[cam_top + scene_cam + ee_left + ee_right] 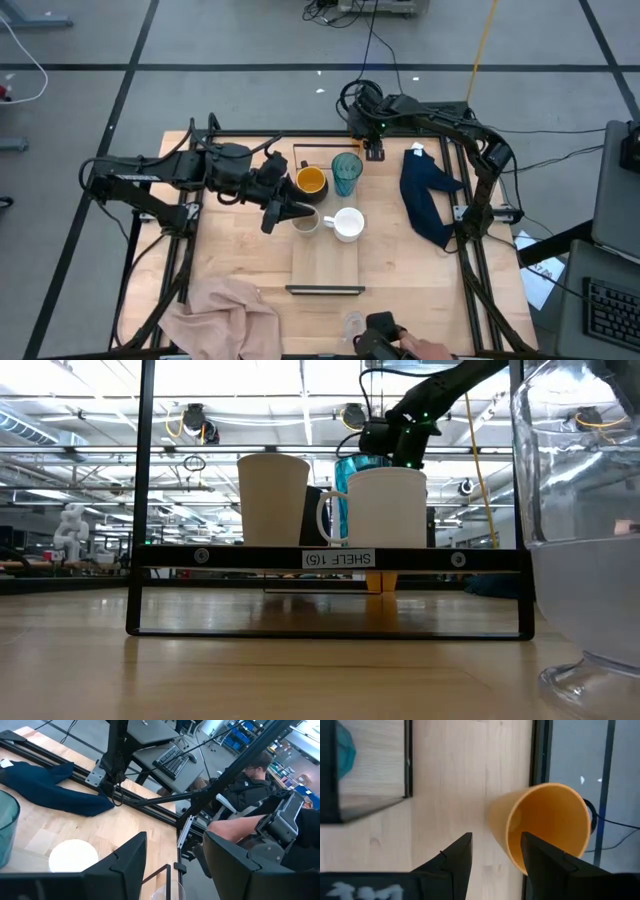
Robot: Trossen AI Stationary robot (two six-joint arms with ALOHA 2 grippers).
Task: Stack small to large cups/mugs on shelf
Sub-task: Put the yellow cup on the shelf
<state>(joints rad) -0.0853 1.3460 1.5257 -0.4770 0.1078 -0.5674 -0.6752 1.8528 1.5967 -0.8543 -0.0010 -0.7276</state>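
Wooden tabletop [240, 265], dark-framed, grey lined floor [250, 40]

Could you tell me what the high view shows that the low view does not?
Only the high view shows the pink cloth, the dark mug with orange-yellow inside and the left gripper beside the beige cup. Only the low view shows the shelf's front label and the room's ceiling lights. Both show the white handled mug, the translucent teal tumbler and the pale wooden shelf.

Two black jointed arms, black cabling, green indicator light, angular dark fingers [460, 862]
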